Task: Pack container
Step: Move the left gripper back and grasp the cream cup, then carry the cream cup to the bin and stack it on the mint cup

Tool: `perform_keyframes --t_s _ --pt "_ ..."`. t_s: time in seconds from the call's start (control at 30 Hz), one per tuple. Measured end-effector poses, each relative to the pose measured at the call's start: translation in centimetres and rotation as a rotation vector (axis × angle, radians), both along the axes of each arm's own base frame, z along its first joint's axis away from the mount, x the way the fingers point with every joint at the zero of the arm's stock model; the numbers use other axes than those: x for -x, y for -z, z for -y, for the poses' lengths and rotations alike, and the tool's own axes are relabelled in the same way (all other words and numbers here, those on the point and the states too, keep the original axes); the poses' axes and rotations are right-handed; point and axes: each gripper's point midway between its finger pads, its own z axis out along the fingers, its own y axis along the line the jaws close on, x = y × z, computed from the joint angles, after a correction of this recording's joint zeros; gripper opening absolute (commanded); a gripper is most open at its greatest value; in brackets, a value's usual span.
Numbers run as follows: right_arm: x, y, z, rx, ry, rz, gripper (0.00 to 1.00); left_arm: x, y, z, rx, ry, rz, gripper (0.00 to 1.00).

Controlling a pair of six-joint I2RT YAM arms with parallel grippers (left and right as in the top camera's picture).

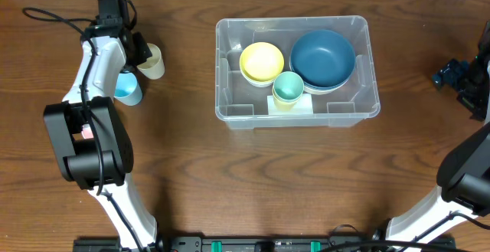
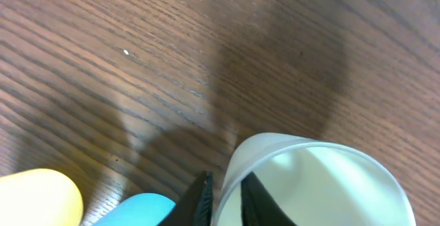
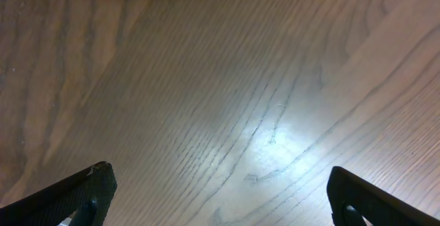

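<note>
Wooden counter (image 1: 230,168), seen from above, two arms at its sides

- Container (image 1: 360,103): clear bin, upright, on the counter a little right of centre, well apart from both arms. White label (image 1: 305,106) shows at its near wall
- Inside the container: yellow bowl (image 1: 262,60) on the left, larger blue bowl (image 1: 322,57) on the right, the two just beside each other. Green cup (image 1: 288,88) stands upright in front of them, near the label
- Left pincer (image 1: 140,51): at the far left of the counter, at a cream cup (image 1: 153,60). The wrist view shows the pincer (image 2: 227,197) clenched on the cream cup's (image 2: 323,185) rim, one finger outside the wall and one inside, the cup's mouth open toward the camera
- Blue cup (image 1: 128,90): on the counter just beside the left arm, nearer than the cream cup; its edge (image 2: 141,209) shows low in the left wrist view
- A rounded yellow thing (image 2: 38,195) sits at the lower left corner of that view; cannot tell what it is
- Right pincer (image 1: 458,80): at the far right edge, released. In its wrist view the pincer (image 3: 223,188) has its fingers (image 3: 93,188) spread wide with only bare wood between them, grasping nothing
</note>
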Motion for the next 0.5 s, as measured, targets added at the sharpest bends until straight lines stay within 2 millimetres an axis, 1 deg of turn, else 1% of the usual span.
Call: perform_keyframes --t_s 0.03,0.27,0.37,0.43,0.47,0.5 --pt "0.0 0.0 0.0 0.0 0.0 0.0 0.99 0.0 0.0 0.0 0.0 0.0 0.0 0.06" --pt "0.0 0.0 0.0 0.0 0.0 0.0 0.99 0.3 0.1 0.0 0.001 0.002 -0.013 0.06" --pt "0.0 0.0 0.0 0.0 0.0 0.0 0.99 0.5 -0.2 0.4 0.01 0.009 -0.016 0.06" --pt "0.0 0.0 0.0 0.0 0.0 0.0 0.99 0.5 -1.1 1.0 0.034 0.024 0.001 0.06" --pt "0.0 0.0 0.0 0.0 0.0 0.0 0.99 0.5 -1.8 1.5 0.051 0.034 0.015 0.06" --pt "0.0 0.0 0.0 0.0 0.0 0.0 0.99 0.6 -3.0 2.2 0.072 0.05 0.037 0.06"
